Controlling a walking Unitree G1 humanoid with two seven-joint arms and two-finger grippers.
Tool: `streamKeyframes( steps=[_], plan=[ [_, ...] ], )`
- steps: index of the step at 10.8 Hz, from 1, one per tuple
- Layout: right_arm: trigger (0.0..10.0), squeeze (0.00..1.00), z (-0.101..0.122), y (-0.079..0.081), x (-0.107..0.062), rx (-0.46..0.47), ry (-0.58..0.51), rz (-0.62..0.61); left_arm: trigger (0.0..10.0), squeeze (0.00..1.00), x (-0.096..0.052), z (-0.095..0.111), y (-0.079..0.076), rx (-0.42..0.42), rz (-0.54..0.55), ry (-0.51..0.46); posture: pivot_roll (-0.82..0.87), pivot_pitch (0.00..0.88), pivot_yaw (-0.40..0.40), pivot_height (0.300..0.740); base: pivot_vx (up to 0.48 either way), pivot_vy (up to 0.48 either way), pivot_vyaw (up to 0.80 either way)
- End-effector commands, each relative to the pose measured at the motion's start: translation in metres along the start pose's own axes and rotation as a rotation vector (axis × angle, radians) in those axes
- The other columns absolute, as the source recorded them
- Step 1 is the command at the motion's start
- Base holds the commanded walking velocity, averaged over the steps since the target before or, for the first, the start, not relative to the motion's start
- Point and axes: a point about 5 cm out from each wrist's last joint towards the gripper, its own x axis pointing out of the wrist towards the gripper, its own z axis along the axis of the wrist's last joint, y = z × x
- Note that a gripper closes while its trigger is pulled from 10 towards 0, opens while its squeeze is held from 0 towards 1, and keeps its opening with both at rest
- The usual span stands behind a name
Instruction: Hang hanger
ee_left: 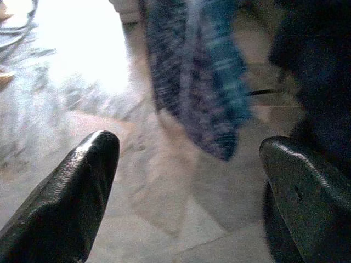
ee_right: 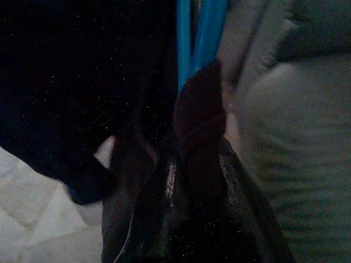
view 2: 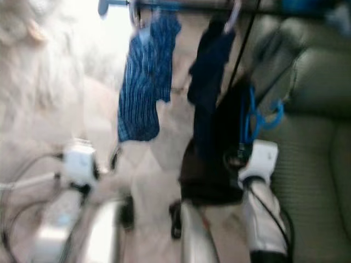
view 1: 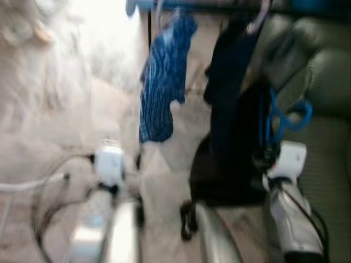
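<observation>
The blue hanger [view 1: 282, 118] is clamped in the right end effector [ee_right: 197, 109] and raised toward the rail [view 2: 192, 5] for hooking, while the left end effector [ee_left: 186, 181] is held apart

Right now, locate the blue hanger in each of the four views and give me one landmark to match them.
Left eye view: blue hanger right of centre, above the right gripper.
Right eye view: right of centre, beside the black garment.
Left wrist view: I cannot make it out.
Right wrist view: top centre, pinched between the fingers.
Shared landmark: the black garment.
</observation>
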Motion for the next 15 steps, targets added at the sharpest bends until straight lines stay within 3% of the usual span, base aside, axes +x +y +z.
streamKeyframes(
  steps=[1, 2, 4, 5, 7, 11, 15],
  plan=[
    [10.0, 0.00, 0.001, -0.008, -0.004, 0.010, -0.013, -0.037, 10.0, 0.00, -0.001, 0.000, 0.001, 0.012, 0.004, 0.004, 0.02, 0.323, -0.078, 0.740, -0.322, 0.000, 0.00],
    [10.0, 0.00, 0.001, -0.008, -0.004, 0.010, -0.013, -0.037, 10.0, 0.00, -0.001, 0.000, 0.001, 0.012, 0.004, 0.004, 0.02, 0.323, -0.078, 0.740, -0.322, 0.000, 0.00],
    [10.0, 0.00, 0.007, 0.010, -0.001, 0.003, -0.057, 0.004, 10.0, 0.00, -0.001, -0.001, 0.001, 0.015, 0.009, 0.007, 0.02, 0.326, -0.078, 0.740, -0.321, 0.000, 0.00],
    [10.0, 0.00, 0.009, 0.014, -0.001, -0.095, -0.102, -0.003, 10.0, 0.00, 0.000, -0.001, 0.000, 0.015, 0.011, 0.006, 0.02, 0.319, -0.077, 0.740, -0.285, 0.000, 0.00],
    [10.0, 0.00, 0.012, 0.022, -0.002, -0.042, -0.123, 0.114, 10.0, 0.00, 0.005, -0.002, 0.000, 0.017, 0.012, -0.002, 0.02, 0.283, -0.070, 0.740, -0.126, 0.000, 0.00],
    [10.0, 0.00, 0.021, 0.040, 0.020, -0.006, -0.204, 0.140, 10.0, 0.00, 0.034, 0.001, 0.009, 0.029, 0.036, -0.053, 0.02, 0.108, -0.031, 0.740, 0.000, 0.000, 0.00],
    [10.0, 0.00, 0.013, 0.050, 0.026, 0.001, -0.208, 0.155, 10.0, 0.00, 0.040, 0.000, 0.001, 0.047, 0.073, -0.096, 0.03, 0.046, -0.025, 0.740, 0.000, 0.000, 0.00]
  ],
)
